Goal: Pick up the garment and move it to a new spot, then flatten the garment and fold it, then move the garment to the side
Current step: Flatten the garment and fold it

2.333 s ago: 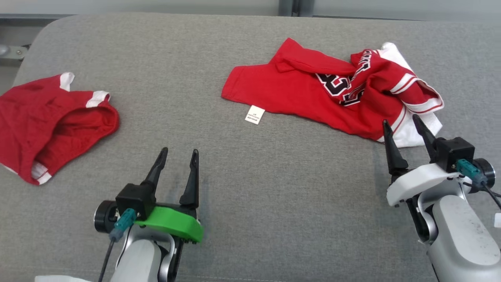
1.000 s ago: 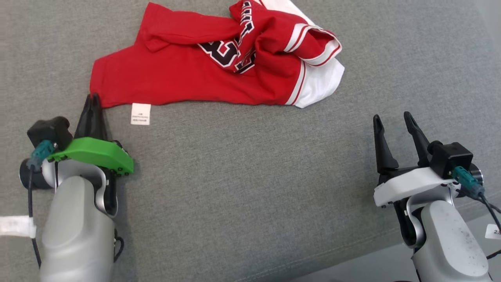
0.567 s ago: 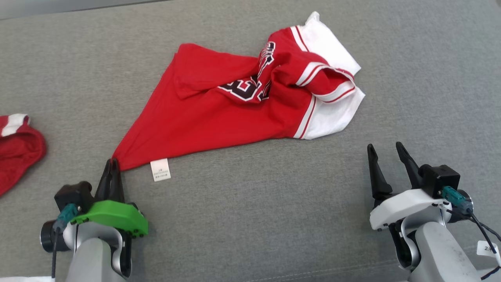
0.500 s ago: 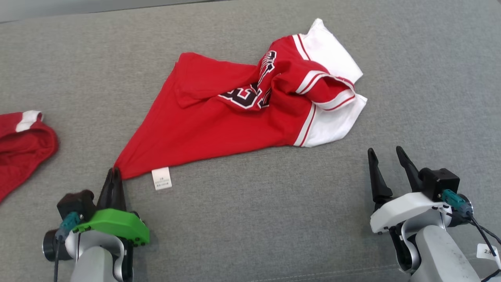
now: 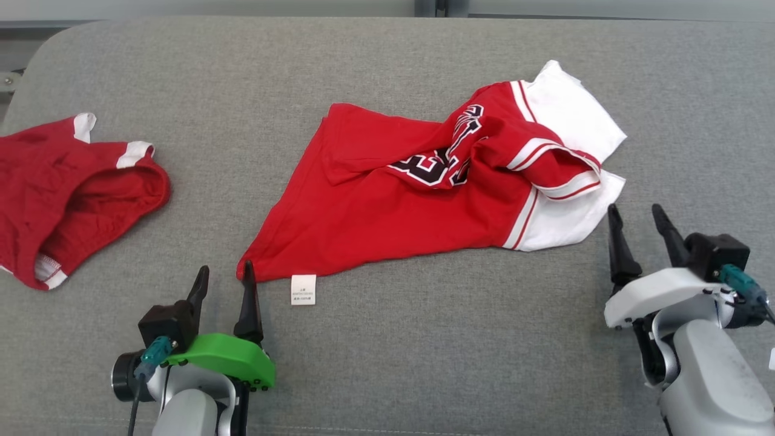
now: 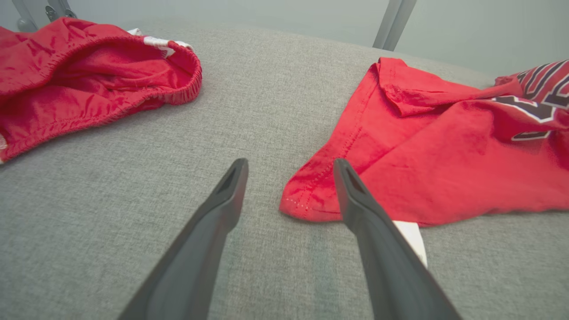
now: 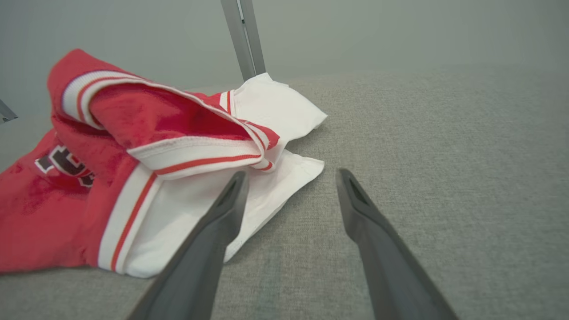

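Note:
The garment (image 5: 393, 218) is a red jersey with white sleeves and dark lettering, lying crumpled on the grey padded surface (image 5: 424, 339), its near-left corner pulled out to a point. My left gripper (image 5: 223, 274) stands open just in front of that corner (image 6: 306, 200), holding nothing; its right finger sits beside the corner and the white care label (image 5: 303, 289). My right gripper (image 5: 636, 215) is open near the white sleeve (image 7: 266, 191), apart from it, with its left finger in front of the sleeve's edge in the right wrist view.
A second red garment (image 5: 66, 194) with white trim lies bunched at the far left of the surface (image 6: 89, 80). The surface's back edge and a metal post (image 7: 242, 38) lie beyond the jersey.
My left gripper was shut on the jersey's corner and dragged it nearer; it has now opened and let the corner go. The head camera also shifted. The right gripper stayed open.

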You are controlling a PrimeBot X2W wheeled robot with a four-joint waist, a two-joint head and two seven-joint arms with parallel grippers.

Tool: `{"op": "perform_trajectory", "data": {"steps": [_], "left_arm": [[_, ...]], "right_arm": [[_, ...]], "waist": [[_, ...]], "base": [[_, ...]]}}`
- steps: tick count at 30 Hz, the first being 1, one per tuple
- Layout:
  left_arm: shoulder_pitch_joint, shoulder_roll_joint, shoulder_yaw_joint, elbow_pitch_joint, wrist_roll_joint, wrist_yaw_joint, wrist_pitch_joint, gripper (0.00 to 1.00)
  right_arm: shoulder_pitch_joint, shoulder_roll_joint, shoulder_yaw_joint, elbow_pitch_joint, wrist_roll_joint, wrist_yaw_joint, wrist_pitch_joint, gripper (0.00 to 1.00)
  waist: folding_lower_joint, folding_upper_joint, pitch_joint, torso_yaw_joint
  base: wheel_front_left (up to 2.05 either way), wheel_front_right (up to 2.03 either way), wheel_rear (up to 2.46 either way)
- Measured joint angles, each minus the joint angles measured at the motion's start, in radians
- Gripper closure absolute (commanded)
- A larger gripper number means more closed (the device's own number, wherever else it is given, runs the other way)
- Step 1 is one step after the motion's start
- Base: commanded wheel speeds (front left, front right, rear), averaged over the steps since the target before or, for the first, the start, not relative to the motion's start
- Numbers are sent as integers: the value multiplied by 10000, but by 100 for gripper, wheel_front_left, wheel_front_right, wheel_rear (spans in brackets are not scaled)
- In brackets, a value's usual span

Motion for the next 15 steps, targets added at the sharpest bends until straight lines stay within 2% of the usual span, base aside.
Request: {"op": "perform_trajectory", "data": {"steps": [6,14,15], "left_arm": [[-87,0,-660,-370,-63,73,0,0],[-95,0,-855,-558,-125,171,2,0],[-87,0,-859,-581,-125,171,0,0]], "right_arm": [[-1091,-466,-610,1390,-326,-2,-2,0],[-1794,-500,-700,2736,-430,-2,-6,0],[-1814,-502,-698,2834,-460,-2,-36,2]], "waist": [[0,0,333,467],[0,0,692,1123],[0,0,733,1163]], "base": [[0,0,0],[0,0,0],[0,0,0]]}}
